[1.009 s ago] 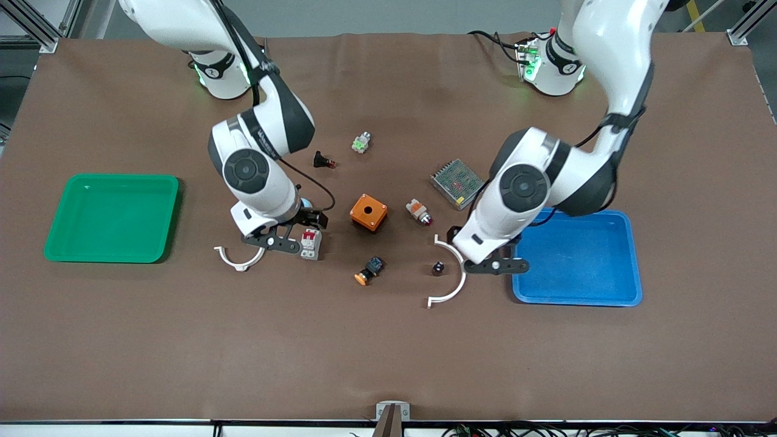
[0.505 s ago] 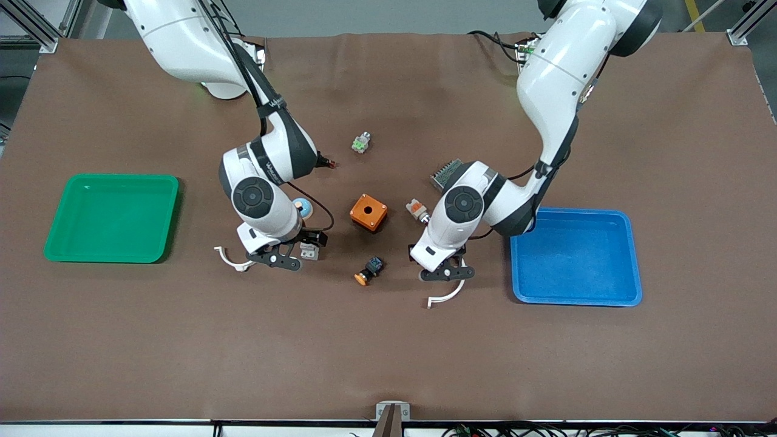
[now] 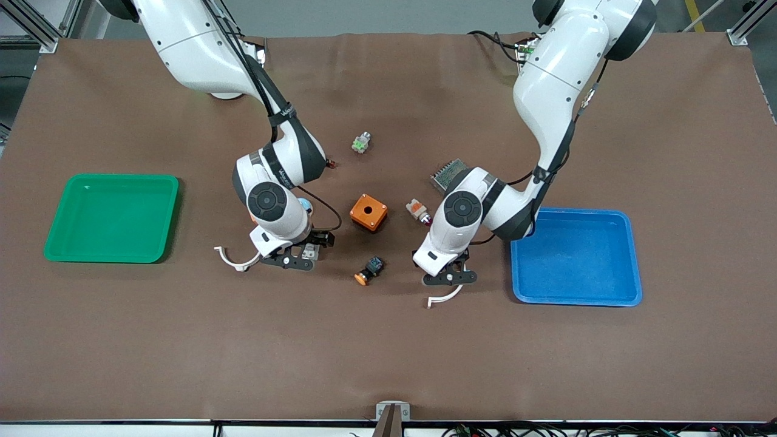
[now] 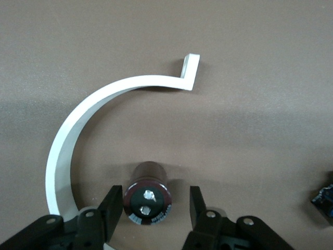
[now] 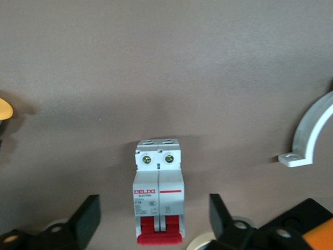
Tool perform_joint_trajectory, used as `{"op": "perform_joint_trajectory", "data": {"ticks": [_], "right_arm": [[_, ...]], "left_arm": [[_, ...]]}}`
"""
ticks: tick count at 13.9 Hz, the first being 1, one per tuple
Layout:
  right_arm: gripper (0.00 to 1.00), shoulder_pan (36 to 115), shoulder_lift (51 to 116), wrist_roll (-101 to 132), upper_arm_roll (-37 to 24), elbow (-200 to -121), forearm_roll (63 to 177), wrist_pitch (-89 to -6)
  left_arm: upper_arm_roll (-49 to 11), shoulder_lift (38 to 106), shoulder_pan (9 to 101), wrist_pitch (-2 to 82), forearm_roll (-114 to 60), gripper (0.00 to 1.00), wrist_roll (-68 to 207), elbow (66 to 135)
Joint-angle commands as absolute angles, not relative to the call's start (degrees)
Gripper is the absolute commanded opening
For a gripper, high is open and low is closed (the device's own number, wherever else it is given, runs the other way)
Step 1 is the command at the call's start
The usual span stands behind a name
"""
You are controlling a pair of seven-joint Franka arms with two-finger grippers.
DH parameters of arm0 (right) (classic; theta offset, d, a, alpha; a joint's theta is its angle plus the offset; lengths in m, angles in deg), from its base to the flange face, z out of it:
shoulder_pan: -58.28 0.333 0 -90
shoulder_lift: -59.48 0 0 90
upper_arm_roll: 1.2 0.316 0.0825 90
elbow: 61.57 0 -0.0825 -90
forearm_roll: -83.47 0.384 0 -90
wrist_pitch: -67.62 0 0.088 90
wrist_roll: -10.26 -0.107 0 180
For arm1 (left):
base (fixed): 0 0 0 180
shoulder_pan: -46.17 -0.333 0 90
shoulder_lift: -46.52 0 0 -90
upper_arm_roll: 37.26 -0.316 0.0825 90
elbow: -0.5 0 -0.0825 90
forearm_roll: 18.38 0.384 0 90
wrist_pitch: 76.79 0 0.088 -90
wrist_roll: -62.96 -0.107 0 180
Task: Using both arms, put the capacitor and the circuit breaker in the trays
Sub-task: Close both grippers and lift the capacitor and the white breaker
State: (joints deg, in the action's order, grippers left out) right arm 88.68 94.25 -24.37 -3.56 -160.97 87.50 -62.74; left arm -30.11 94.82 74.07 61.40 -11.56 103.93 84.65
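left hand (image 4: 151, 211) wide apart, capacitor (image 4: 147, 200) in between; right hand (image 5: 153, 216) wide apart round circuit breaker (image 5: 158, 200) | go straight down; squeeze softly

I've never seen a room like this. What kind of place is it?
Probably a robot lab. Two white robot arms stand on a brown table strewn with small electrical parts, like a capacitor and circuit breaker, beside a green tray and a blue tray.
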Motion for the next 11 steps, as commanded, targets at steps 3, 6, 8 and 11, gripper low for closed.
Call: {"op": "perform_joint_trajectory", "data": {"ticks": [3, 6, 8, 11], "right_arm": [[0.24, 89.04, 95.25, -24.02, -3.48, -159.74, 87.07, -63.08], [0.18, 88.6, 93.76, -22.09, -3.57, -159.39, 87.07, -59.93], [0.18, 87.47, 88.94, -20.07, -3.74, -157.82, 86.98, -50.73], [0.18, 81.68, 79.9, -14.63, -3.92, -155.71, 86.81, -35.96]], "left_arm": [[-31.03, 94.95, 74.65, 61.28, -8.89, 0.45, 104.18, 83.74], [-31.11, 94.95, 74.3, 61.28, -8.8, 0.44, 104.09, 83.65], [-31.37, 94.87, 74.21, 61.28, -8.8, 0.38, 104.0, 83.65], [-31.46, 94.6, 74.73, 61.28, -8.88, 0.0, 105.06, 83.65]]}}
